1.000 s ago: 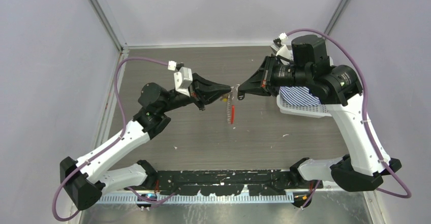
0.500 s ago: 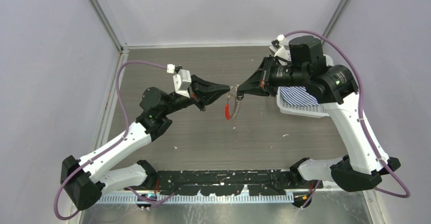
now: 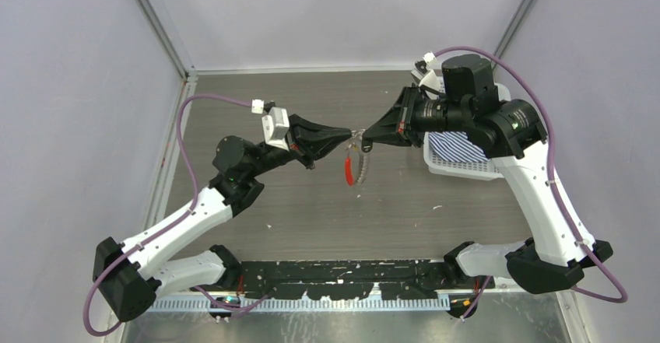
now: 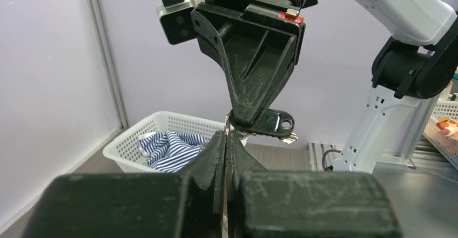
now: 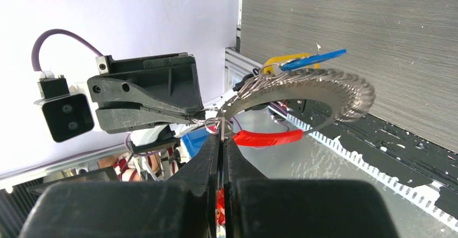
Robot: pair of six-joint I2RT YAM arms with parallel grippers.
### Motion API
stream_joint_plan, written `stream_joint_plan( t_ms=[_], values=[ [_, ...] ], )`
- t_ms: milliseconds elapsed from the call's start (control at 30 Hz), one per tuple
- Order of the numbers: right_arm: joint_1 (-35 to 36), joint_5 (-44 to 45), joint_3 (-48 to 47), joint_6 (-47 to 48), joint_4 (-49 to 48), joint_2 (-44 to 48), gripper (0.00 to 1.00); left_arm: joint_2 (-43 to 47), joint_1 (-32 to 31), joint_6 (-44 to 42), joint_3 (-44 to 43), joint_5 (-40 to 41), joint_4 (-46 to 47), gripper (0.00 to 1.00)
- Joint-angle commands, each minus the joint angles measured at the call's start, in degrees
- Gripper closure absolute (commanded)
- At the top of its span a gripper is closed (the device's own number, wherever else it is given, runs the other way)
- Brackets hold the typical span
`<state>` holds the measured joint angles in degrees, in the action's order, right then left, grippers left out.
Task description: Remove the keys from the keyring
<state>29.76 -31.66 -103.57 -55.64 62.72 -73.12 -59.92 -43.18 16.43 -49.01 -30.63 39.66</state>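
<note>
Right now the left gripper [image 3: 348, 134] and right gripper [image 3: 364, 135] meet tip to tip above the table's [image 3: 311, 203] middle, both pressed shut on the keyring [image 3: 350, 170], its red-sectioned loop hanging below and the black-headed key [image 4: 278, 123] beside the right tips; freeing that key looks underway, and next calls for a careful, steady pull apart.

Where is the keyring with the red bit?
In the top view, the keyring hangs in mid-air at the centre, from the meeting tips of the left tool and right tool, left of the white basket.
</note>
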Motion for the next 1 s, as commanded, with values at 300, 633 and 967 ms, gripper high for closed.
stream_joint_plan(
  t_ms=[300,633,967],
  values=[
    [-0.48,-0.65,0.80,0.30,-2.43,1.36,0.99,-1.01,-1.11,0.63,-1.88,0.29,8.00,1.00],
    [-0.45,0.96,0.06,1.46,-0.60,1.15,0.99,-0.04,-1.38,0.06,-0.41,3.20,7.79,1.00],
    [-0.44,12.58,-1.93,7.89,7.46,0.42,0.99,2.79,-1.38,-1.00,2.29,10.46,0.38,1.00]
  ],
)
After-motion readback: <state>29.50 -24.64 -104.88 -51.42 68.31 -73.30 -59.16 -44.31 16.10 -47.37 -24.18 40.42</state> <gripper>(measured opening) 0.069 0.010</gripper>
